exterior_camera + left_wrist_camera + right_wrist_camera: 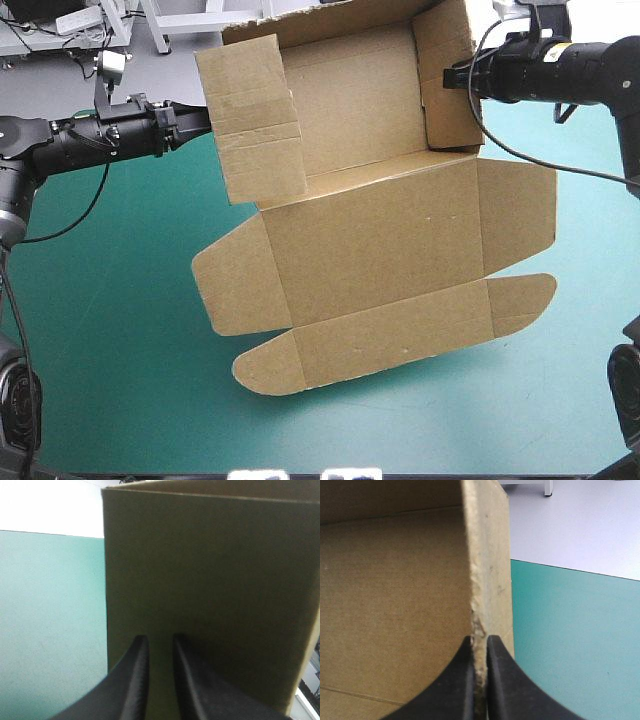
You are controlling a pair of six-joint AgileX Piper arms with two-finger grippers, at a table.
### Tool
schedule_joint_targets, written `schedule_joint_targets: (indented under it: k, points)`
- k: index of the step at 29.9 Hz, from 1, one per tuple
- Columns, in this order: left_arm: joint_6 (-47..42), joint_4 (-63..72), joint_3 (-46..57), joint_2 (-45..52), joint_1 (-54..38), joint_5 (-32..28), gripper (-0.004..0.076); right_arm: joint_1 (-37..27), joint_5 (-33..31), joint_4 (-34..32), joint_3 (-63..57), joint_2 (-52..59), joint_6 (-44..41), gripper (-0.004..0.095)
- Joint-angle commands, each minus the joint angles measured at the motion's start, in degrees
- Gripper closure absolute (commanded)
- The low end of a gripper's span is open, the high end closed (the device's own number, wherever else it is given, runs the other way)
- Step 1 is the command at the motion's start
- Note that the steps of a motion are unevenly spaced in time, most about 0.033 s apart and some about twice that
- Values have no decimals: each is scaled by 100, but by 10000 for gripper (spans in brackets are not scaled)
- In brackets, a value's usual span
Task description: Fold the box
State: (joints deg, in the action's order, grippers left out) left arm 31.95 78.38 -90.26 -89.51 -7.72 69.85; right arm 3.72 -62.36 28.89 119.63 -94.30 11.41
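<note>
The brown box (370,230) is held skewed above the teal-green table (120,330), half formed. The left gripper (203,122) is meeting the outer edge of the box's raised left wall, and the right gripper (450,75) is at its raised right wall. The box's lid, with rounded tabs, is spreading flat on its near side.

The table's teal-green cover (120,350).

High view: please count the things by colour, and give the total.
Brown: 1, the box.
Black: 2, the left end effector and the right end effector.
Teal-green: 1, the cover.
Total: 4.
</note>
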Motion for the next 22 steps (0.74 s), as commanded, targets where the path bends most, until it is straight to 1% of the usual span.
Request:
schedule_joint_targets:
  k: [1,3,5,11,18,22]
  points:
    - [10,632,-190,247,43,415,451,-54,487,254,164,182,-41,913]
    - [-18,642,-190,250,94,415,372,-54,498,212,164,183,-41,913]
    - [-31,642,-190,259,164,415,335,-54,528,176,164,183,-41,913]
    - [-31,653,-190,318,408,415,330,-54,695,178,164,183,-41,913]
    - [-11,666,-190,330,442,404,330,-54,695,178,164,183,-41,912]
    - [-11,859,-190,383,442,404,330,-54,695,51,164,171,-41,912]
